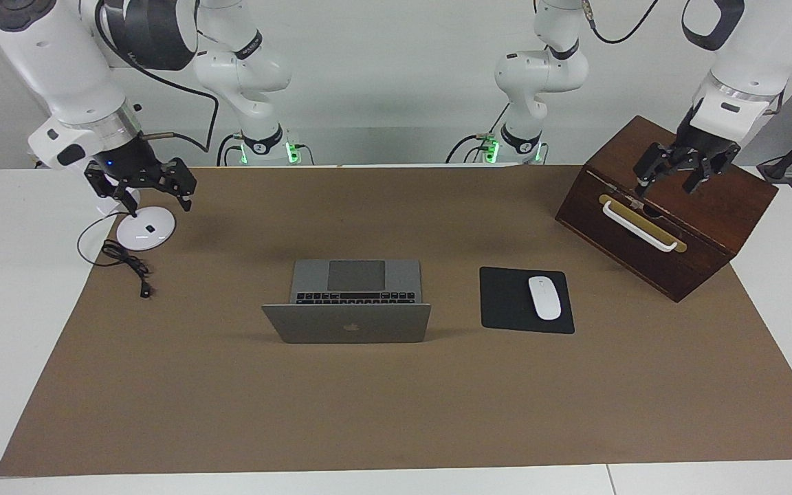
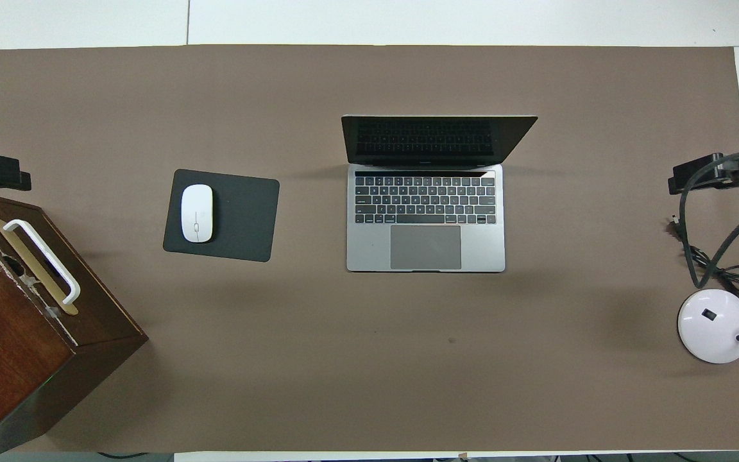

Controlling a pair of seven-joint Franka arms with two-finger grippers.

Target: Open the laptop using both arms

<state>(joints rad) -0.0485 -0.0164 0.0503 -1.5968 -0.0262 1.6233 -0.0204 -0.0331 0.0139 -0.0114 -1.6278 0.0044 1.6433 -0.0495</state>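
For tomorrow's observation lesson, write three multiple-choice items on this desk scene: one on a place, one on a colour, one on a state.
1. Where does the white oval computer mouse lie?
A. on the black rectangular mouse pad
B. on the keyboard
C. on the dark wooden box

2. What colour is the round lamp base?
A. black
B. white
C. red

3. In what state is the thin silver-grey metal laptop?
A. shut flat
B. lying upside down
C. open, lid raised

Key:
1 A, the mouse sits on the pad, beside the laptop.
2 B, the base beneath the right hand is plain white.
3 C, keys and trackpad show in the overhead view, with both hands away from the laptop.
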